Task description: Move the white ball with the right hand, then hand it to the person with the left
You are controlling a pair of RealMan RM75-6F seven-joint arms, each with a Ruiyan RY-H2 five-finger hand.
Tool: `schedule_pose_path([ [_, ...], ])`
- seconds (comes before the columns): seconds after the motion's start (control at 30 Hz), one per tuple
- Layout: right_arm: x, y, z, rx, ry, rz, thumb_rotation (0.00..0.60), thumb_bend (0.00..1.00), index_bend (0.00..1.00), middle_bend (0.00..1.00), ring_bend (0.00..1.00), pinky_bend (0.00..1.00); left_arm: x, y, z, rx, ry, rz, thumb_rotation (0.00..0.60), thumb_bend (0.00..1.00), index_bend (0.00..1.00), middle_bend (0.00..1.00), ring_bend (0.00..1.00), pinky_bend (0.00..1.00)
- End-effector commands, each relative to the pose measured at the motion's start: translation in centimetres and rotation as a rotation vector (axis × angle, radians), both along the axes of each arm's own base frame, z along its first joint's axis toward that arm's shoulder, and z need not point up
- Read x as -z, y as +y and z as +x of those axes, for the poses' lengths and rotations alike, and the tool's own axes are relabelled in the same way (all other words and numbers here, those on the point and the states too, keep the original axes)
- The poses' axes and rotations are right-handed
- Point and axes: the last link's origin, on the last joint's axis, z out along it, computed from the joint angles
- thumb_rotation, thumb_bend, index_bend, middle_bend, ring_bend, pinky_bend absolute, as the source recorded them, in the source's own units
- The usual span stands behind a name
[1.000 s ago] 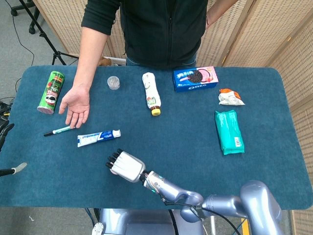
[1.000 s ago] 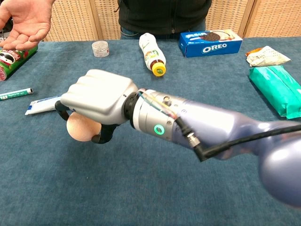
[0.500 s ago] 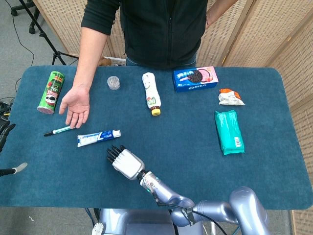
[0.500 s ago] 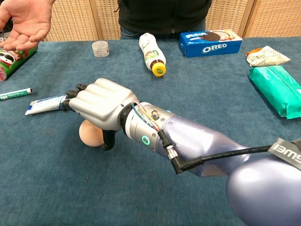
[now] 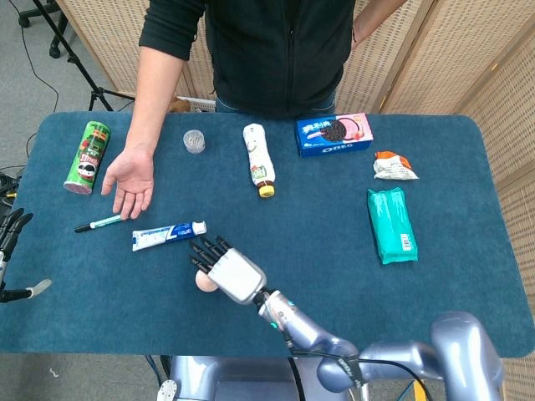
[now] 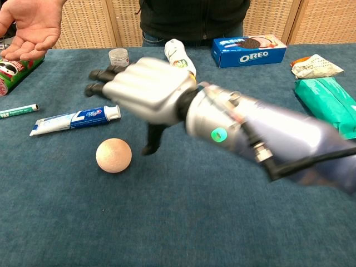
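Note:
The pale, cream-coloured ball (image 6: 114, 155) lies alone on the blue table (image 5: 468, 276), just below the toothpaste tube; the head view shows the ball (image 5: 203, 281) half hidden by my hand. My right hand (image 6: 147, 92) hovers above and to the right of it with fingers spread, holding nothing, and it also shows low in the middle of the head view (image 5: 227, 269). Only the dark fingertips of my left hand (image 5: 10, 230) show at the far left edge, apart and empty. The person's open palm (image 5: 129, 180) is held face up above the table at the far left.
A toothpaste tube (image 5: 167, 235) and a pen (image 5: 100, 222) lie between the ball and the palm. Further back are a green Pringles can (image 5: 87, 157), a small clear jar (image 5: 194, 141), a white bottle (image 5: 258, 159), an Oreo box (image 5: 334, 134), a snack wrapper (image 5: 393, 165) and a teal packet (image 5: 392, 224).
My right hand set the ball down on the table, let go, opened its fingers and lifted up and to the right. The ball now lies free.

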Motion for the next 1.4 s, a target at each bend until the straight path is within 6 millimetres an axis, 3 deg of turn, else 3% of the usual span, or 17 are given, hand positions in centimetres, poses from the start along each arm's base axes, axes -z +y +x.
schedule_pose_path([
  [0.03, -3.5, -0.8, -2.2, -0.009, -0.006, -0.058, 0.6, 0.0, 0.08, 0.0, 0.0, 0.16, 0.2, -0.1, 0.1, 0.008, 0.004, -0.003, 0.6, 0.0, 0.0, 0.0, 0.0, 0.0],
  [0.13, -7.7, -2.1, -5.8, 0.009, -0.016, -0.154, 0.6, 0.0, 0.08, 0.0, 0.0, 0.16, 0.7, -0.1, 0.6, 0.053, 0.01, -0.017, 0.6, 0.0, 0.0, 0.0, 0.0, 0.0],
  [0.23, -10.5, -2.9, -8.8, 0.047, -0.031, -0.217, 0.6, 0.0, 0.08, 0.0, 0.0, 0.16, 1.4, 0.0, 1.0, 0.106, 0.004, -0.044, 0.6, 0.0, 0.0, 0.0, 0.0, 0.0],
  [0.37, -15.3, -3.4, -15.4, 0.19, -0.078, -0.3, 0.6, 0.0, 0.08, 0.0, 0.0, 0.16, 2.9, 0.0, 1.3, 0.152, 0.031, -0.11, 0.6, 0.0, 0.0, 0.0, 0.0, 0.0],
  [0.43, -17.7, -2.9, -19.0, 0.262, -0.129, -0.32, 0.6, 0.0, 0.08, 0.0, 0.0, 0.16, 3.7, 0.0, 1.6, 0.172, 0.046, -0.134, 0.6, 0.0, 0.0, 0.0, 0.0, 0.0],
  [0.47, -19.7, -2.0, -22.1, 0.307, -0.134, -0.357, 0.6, 0.0, 0.08, 0.0, 0.0, 0.16, 4.6, 0.0, 2.0, 0.198, 0.068, -0.158, 0.6, 0.0, 0.0, 0.0, 0.0, 0.0],
  [0.6, -22.7, 0.8, -27.3, 0.412, -0.179, -0.408, 0.6, 0.0, 0.08, 0.0, 0.0, 0.16, 6.6, 0.2, 2.5, 0.227, 0.1, -0.213, 0.6, 0.0, 0.0, 0.0, 0.0, 0.0],
  [0.83, -24.6, 5.1, -30.1, 0.553, -0.279, -0.48, 0.6, 0.0, 0.05, 0.0, 0.0, 0.16, 8.9, 0.7, 3.9, 0.278, 0.127, -0.296, 0.6, 0.0, 0.0, 0.0, 0.0, 0.0],
  [0.97, -25.2, 8.3, -30.7, 0.66, -0.406, -0.513, 0.6, 0.0, 0.05, 0.0, 0.0, 0.13, 11.1, 2.0, 7.1, 0.378, 0.131, -0.371, 0.6, 0.0, 0.0, 0.0, 0.0, 0.0],
  [1.13, -25.6, 9.4, -30.3, 0.684, -0.443, -0.519, 0.6, 0.0, 0.05, 0.0, 0.0, 0.11, 13.5, 3.3, 9.5, 0.457, 0.16, -0.444, 0.6, 0.0, 0.01, 0.0, 0.0, 0.0],
  [1.3, -25.7, 9.4, -30.6, 0.678, -0.458, -0.509, 0.6, 0.0, 0.05, 0.0, 0.0, 0.11, 16.7, 5.5, 12.1, 0.489, 0.202, -0.495, 0.6, 0.0, 0.06, 0.0, 0.0, 0.0],
  [1.4, -25.9, 9.2, -30.8, 0.679, -0.462, -0.513, 0.6, 0.0, 0.05, 0.0, 0.0, 0.11, 17.9, 6.1, 12.6, 0.485, 0.226, -0.504, 0.6, 0.0, 0.07, 0.0, 0.0, 0.03],
])
